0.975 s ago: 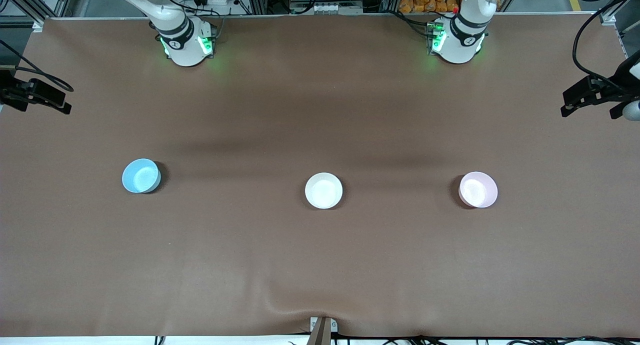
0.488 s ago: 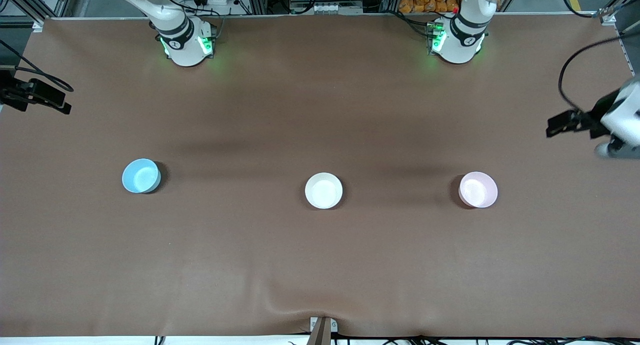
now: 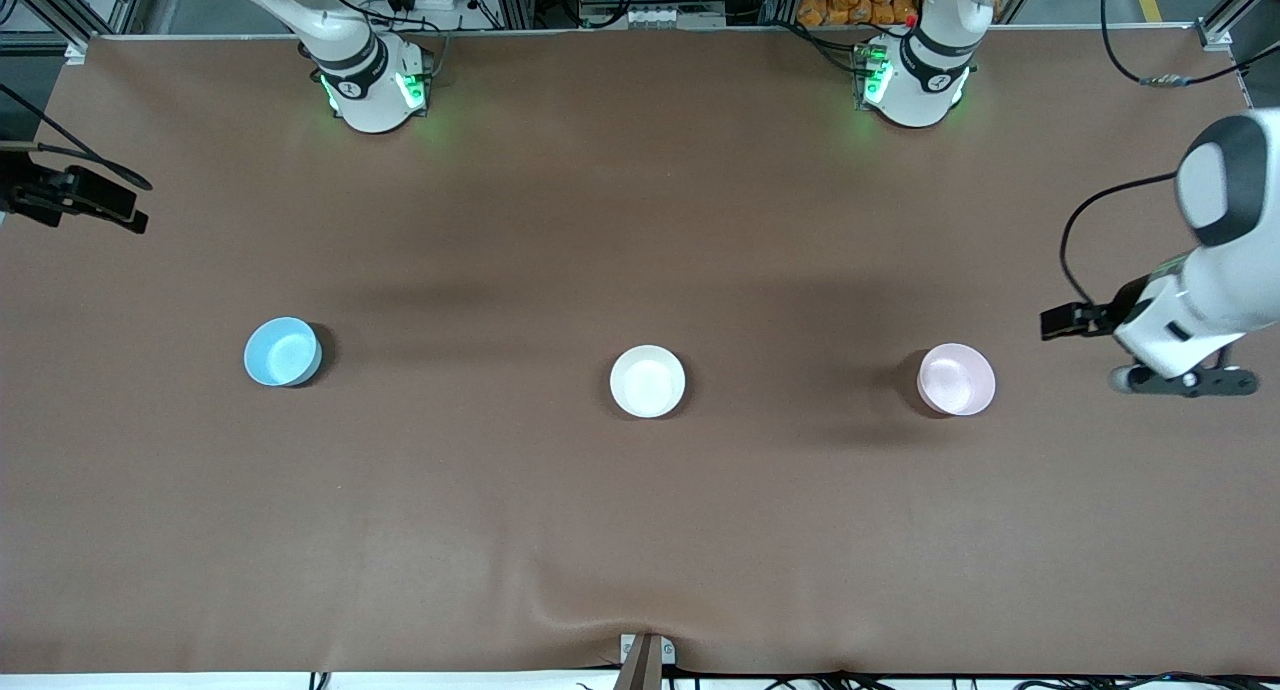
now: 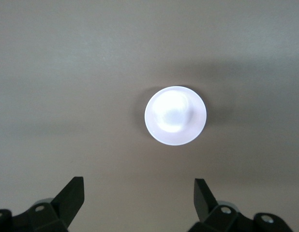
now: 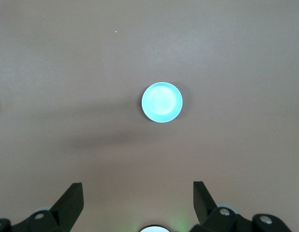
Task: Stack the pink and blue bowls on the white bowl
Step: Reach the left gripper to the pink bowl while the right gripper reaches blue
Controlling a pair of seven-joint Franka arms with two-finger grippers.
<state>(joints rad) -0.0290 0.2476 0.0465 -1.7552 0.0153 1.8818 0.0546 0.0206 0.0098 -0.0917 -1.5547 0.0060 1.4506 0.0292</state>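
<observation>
Left wrist view shows the left tool (image 4: pixel 139 203) spread wide, empty, above the desk (image 4: pixel 67 72), the glossy pale pink round bowl (image 4: pixel 175 116) ahead of its fingertips, likely lining up a grasp. The right tool (image 5: pixel 138 203), equally wide and empty, waits over the desk with the glossy sky-blue round bowl (image 5: pixel 162 102) ahead.

The left end effector (image 4: pixel 139 200) is cut off by the edge of its wrist view, so only the tips of its 2 fingers (image 4: pixel 72 195) show. The right end effector (image 5: pixel 138 200) is cut the same way in its own view. In the front view, the right arm's hand sits at the picture's edge and most of it is out of sight. The left arm runs off the edge too. The surface (image 3: pixel 640 530) has corners the front view does not show.
</observation>
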